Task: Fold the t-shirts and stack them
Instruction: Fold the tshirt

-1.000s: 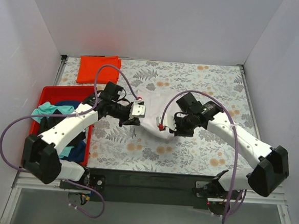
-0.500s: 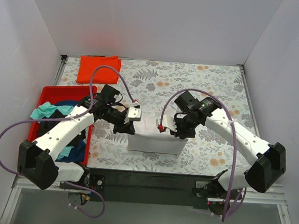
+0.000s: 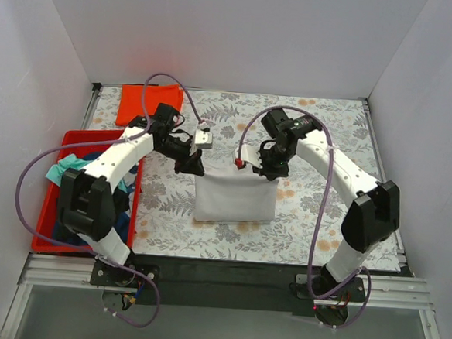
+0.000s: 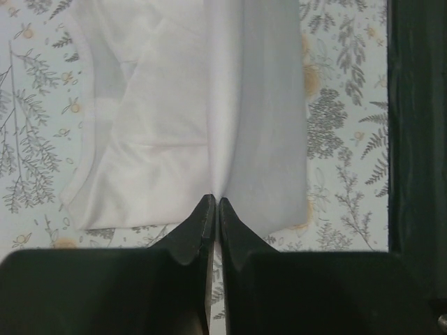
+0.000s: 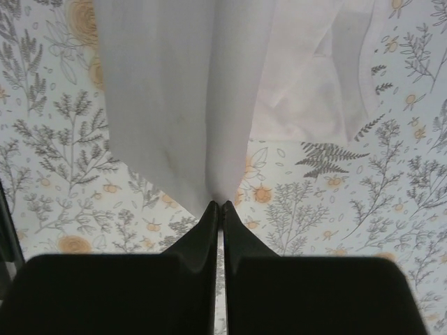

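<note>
The white t-shirt lies as a folded rectangle on the floral table covering, its far edge lifted. My left gripper is shut on its far left corner; in the left wrist view the cloth hangs from the closed fingertips. My right gripper is shut on the far right corner; the cloth hangs from its closed fingertips. An orange-red t-shirt, folded square, lies at the far left corner. Teal, black and blue t-shirts sit in the red bin, partly hidden by the left arm.
The red plastic bin stands along the left side of the table. The floral covering spreads under everything. White walls close the table on three sides. The black rail runs along the near edge.
Both grippers have carried the white shirt's edge a little farther away, still holding it. The shirt is still stretched between them.
</note>
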`<state>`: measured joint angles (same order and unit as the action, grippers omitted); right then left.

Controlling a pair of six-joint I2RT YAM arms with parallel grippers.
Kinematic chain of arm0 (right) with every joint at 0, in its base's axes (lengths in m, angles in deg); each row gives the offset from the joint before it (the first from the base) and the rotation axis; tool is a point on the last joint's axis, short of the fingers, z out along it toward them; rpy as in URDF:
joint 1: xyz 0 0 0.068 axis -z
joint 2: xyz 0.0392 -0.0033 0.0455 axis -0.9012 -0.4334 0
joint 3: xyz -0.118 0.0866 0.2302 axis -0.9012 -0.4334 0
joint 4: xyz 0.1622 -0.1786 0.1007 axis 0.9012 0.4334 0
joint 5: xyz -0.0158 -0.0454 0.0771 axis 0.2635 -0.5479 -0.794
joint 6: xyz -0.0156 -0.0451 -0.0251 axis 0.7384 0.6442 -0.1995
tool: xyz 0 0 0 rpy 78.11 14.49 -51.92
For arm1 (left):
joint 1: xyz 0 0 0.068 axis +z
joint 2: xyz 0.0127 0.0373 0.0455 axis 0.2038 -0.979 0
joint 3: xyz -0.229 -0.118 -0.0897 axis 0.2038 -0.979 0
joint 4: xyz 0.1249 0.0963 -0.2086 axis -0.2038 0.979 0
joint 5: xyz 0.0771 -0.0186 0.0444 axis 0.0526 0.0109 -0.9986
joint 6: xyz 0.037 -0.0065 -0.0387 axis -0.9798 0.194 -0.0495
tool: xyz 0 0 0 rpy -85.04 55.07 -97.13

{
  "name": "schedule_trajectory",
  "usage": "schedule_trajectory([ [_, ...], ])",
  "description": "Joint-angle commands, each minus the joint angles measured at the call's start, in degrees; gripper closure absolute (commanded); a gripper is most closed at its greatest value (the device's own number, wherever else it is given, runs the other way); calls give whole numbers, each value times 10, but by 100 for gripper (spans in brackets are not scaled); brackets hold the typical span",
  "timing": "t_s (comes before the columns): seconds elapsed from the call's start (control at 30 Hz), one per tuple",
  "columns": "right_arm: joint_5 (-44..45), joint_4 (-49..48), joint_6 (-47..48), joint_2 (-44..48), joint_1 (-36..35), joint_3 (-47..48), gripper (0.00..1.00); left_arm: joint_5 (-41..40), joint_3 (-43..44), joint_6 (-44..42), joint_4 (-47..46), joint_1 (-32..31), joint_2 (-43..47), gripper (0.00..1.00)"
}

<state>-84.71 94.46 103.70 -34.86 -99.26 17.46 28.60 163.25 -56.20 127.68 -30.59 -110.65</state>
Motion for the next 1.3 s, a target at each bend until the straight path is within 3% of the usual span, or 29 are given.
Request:
schedule_trajectory([
  [0.0, -2, 8, 61, -62, 28, 77, 99, 36, 62, -31, 5, 33, -60, 100],
  [0.23, -7, 9, 104, -236, 61, 236, 99, 28, 146, -22, -27, 63, -201, 100],
  [0.3, -9, 8, 105, -289, 65, 268, 99, 11, 147, 1, -72, 67, -223, 100],
  [0.47, 5, -3, 91, -390, 73, 314, 99, -22, 153, 35, -146, 68, -296, 99],
  [0.6, 13, -15, 72, -414, 80, 332, 99, -30, 169, 71, -169, 69, -323, 99],
  [0.83, -25, -17, 27, -354, 75, 230, 99, -27, 120, 73, -172, 61, -290, 99],
  [0.97, -62, -22, -8, -278, 65, 95, 99, -41, 35, 59, -173, 18, -227, 99],
  [1.2, -147, -39, -82, -202, 58, -48, 99, -33, -107, 104, -196, -12, -130, 96],
  [1.27, -168, -45, -106, -181, 59, -82, 91, -31, -135, 108, -197, -12, -99, 93],
])
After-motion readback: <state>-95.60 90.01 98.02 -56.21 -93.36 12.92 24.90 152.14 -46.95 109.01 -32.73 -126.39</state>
